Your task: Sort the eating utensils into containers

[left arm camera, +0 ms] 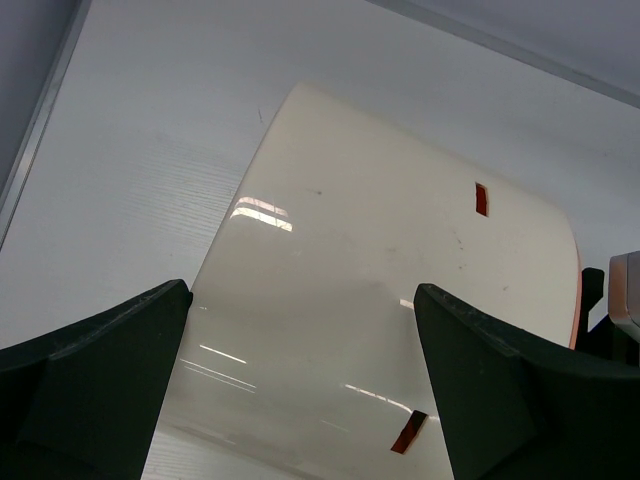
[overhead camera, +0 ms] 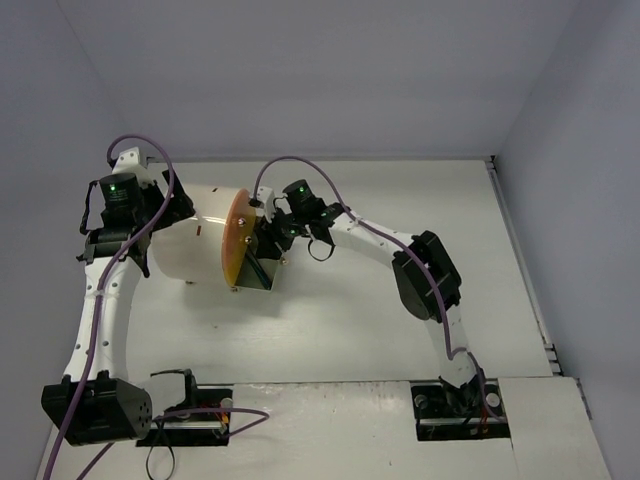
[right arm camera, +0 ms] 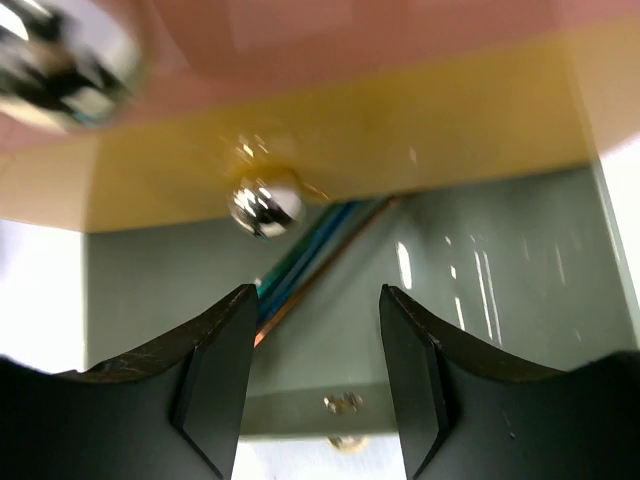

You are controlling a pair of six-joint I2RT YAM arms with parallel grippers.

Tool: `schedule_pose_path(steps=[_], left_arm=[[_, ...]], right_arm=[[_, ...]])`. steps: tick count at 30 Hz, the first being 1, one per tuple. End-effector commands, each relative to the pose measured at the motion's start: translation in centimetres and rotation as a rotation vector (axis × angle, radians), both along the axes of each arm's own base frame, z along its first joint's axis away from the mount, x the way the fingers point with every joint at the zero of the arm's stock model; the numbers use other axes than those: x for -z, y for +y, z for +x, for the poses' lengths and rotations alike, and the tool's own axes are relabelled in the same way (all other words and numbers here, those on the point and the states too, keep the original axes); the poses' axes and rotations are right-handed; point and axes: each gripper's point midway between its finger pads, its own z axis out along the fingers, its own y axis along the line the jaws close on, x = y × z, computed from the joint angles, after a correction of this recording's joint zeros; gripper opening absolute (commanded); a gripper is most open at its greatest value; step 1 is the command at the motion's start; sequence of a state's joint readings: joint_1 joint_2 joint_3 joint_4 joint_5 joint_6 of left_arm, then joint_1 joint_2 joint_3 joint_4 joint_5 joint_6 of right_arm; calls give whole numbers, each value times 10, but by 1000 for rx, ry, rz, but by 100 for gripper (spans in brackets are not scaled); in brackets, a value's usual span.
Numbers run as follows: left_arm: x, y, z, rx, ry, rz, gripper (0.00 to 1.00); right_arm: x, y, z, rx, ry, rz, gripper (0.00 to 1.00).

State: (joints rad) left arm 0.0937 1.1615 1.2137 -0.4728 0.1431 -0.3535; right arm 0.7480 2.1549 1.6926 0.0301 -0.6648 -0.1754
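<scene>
Robot lab cell: white table [overhead camera: 340,330], blank walls [overhead camera: 300,70] around, left arm [overhead camera: 100,300], right arm [overhead camera: 425,275] bolted on.

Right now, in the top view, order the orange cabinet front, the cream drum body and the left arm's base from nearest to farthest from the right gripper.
1. The orange front: directly at the right gripper, just to its left.
2. The cream drum body: farther left, behind that front.
3. The left arm's base: far off at the near-left table edge.

The right claw [right arm camera: 317,300], jaws parted, hangs over an open drawer [right arm camera: 500,290] holding blue and copper utensils [right arm camera: 308,243], beneath a shiny knob [right arm camera: 265,203].
</scene>
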Motion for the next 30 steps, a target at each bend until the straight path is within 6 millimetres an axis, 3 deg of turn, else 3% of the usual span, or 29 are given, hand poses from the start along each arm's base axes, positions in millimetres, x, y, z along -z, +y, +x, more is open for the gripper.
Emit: schedule_pose_path(steps=[1,3,5,9,13,18,22,30], left_arm=[[36,-22,-23,35,172,-106,93],[37,-21,-21,31,175,-103,93],[37,-20,-21,28,175,-105,93],[35,-19,-19,20,169,-104,93],[33,-19,-20,17,163,-103,93],[32,-18,-20,10,159,-103,93],[32,-17,-20,5,160,-103,93],[35,-18,-20,-6,167,-116,93]], right_arm=[[-89,-21,26,125,-176,90,49],[-99,-36,27,170,-201,81,49],[-95,-54,25,203,-190,61,49],[-62,-91,23,253,-137,-4,49],[-27,-104,10,228,-77,-52,49],[-5,-94,3,162,-27,-56,49],[8,-75,5,124,-22,-61,49],[2,-22,16,67,-35,2,49]])
